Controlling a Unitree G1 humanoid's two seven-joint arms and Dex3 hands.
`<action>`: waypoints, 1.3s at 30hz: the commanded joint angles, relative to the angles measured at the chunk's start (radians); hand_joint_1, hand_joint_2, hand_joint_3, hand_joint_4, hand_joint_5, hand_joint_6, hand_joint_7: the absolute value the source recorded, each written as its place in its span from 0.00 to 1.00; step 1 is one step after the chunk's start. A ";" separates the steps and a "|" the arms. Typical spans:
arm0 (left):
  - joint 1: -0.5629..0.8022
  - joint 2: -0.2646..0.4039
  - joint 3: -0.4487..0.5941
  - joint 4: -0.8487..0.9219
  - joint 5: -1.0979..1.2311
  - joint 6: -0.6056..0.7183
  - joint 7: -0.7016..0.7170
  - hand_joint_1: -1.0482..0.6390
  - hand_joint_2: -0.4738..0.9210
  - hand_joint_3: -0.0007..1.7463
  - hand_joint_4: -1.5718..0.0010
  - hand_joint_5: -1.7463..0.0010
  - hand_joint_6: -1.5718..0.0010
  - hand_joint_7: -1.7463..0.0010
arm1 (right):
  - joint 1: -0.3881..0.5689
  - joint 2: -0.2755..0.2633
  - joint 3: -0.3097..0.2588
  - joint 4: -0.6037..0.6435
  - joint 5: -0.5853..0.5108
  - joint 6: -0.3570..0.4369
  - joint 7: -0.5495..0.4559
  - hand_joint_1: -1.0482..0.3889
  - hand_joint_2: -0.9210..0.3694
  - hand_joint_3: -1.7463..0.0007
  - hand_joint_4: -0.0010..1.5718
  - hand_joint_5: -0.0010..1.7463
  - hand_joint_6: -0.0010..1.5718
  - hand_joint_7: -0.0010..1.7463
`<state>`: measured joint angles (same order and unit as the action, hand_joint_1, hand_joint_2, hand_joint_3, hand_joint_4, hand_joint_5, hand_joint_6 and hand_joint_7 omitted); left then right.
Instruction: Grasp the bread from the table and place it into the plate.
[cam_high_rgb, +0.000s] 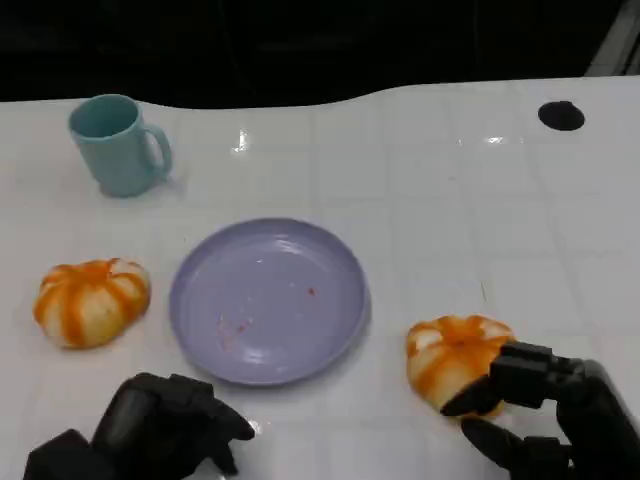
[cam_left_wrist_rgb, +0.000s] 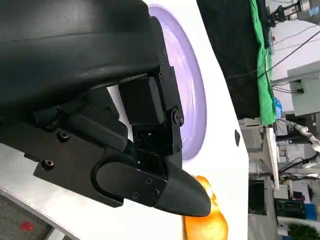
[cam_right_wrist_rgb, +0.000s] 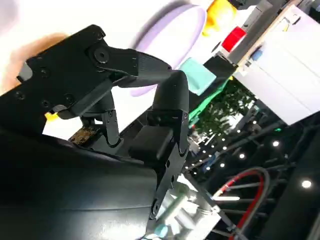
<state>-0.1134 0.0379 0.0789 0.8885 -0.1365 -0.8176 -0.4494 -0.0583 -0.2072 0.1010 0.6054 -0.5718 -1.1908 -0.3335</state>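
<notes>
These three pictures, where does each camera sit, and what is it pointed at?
Head view: high on the robot, looking down at the white table, purple plate, two breads, teal mug; both black hands at the lower edge.
Left wrist view: behind the left hand, facing across the plate toward one bread.
Right wrist view: behind the right hand, facing plate and mug.
Shared: all three show the plate.

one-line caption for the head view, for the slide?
Right hand opening at a bread roll beside the empty purple plate; second roll and teal mug sit apart.
</notes>
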 joint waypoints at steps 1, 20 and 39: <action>0.002 0.016 0.006 -0.003 -0.005 0.000 -0.004 0.00 1.00 0.07 0.19 0.38 0.07 0.75 | 0.009 -0.050 -0.014 -0.099 0.012 0.074 0.039 0.46 0.18 0.67 0.49 0.64 0.52 0.33; 0.006 0.019 0.003 -0.015 0.005 0.004 0.007 0.00 1.00 0.07 0.19 0.38 0.07 0.75 | 0.136 -0.220 0.013 -0.737 -0.176 0.661 0.403 0.34 0.02 0.99 0.07 0.09 0.15 0.00; 0.007 0.012 0.001 -0.023 0.005 0.002 0.009 0.00 1.00 0.08 0.19 0.38 0.07 0.75 | -0.009 -0.216 0.173 -0.600 -0.360 0.873 0.380 0.31 0.03 1.00 0.08 0.08 0.14 0.01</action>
<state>-0.1142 0.0389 0.0783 0.8783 -0.1361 -0.8158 -0.4496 -0.0419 -0.4104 0.2556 -0.0486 -0.9268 -0.3268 0.0707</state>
